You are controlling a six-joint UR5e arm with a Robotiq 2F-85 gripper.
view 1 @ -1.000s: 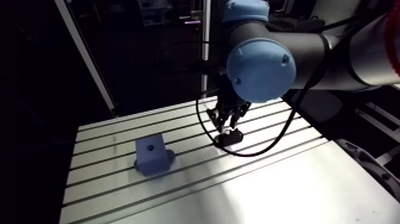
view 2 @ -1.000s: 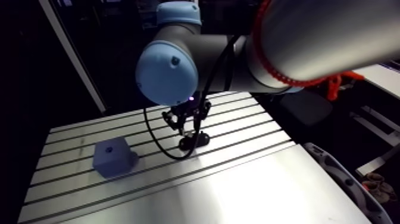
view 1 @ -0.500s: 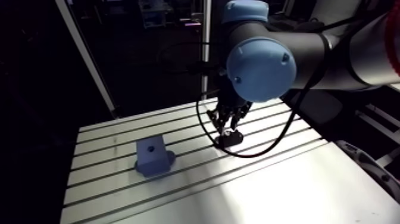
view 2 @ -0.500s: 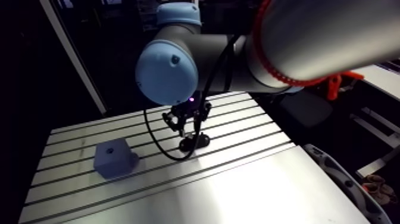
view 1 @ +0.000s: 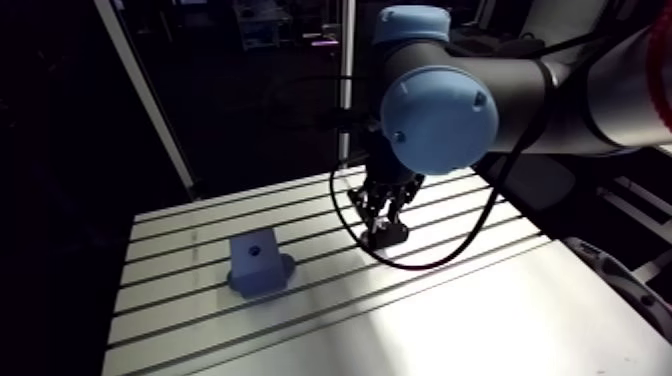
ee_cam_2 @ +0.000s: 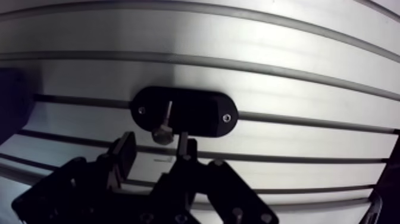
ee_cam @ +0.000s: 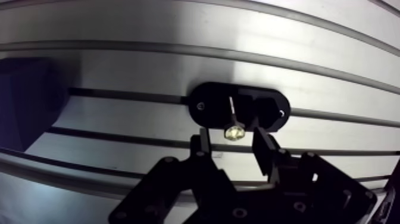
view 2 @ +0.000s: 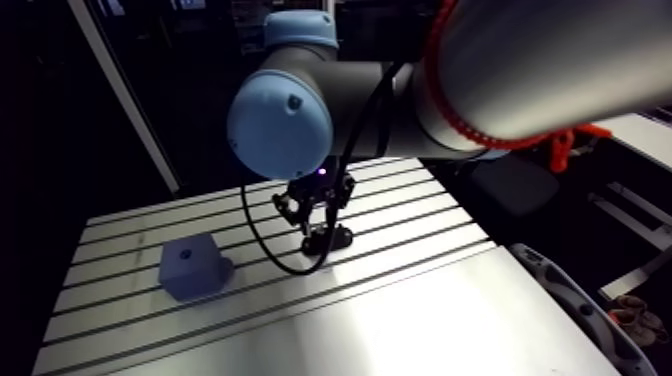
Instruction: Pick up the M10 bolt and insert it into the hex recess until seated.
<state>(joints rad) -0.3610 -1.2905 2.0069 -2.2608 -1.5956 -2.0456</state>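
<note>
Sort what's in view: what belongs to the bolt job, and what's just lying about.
Belongs to the job:
- bolt, standing in the black oval holder
- claw, open, fingers either side of the bolt head
- blue block, hole in its top, probably the recess

Just lying about:
- nothing loose that I can see; only the slotted table under everything

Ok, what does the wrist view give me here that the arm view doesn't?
Wrist view only: the bolt standing in the black holder, its head between the fingers of the open gripper, with a gap on either side. Arm view only: the recess in the top of the blue block, which stands apart from the holder. Both: the blue block, the holder, the gripper above it and the slotted table.
</note>
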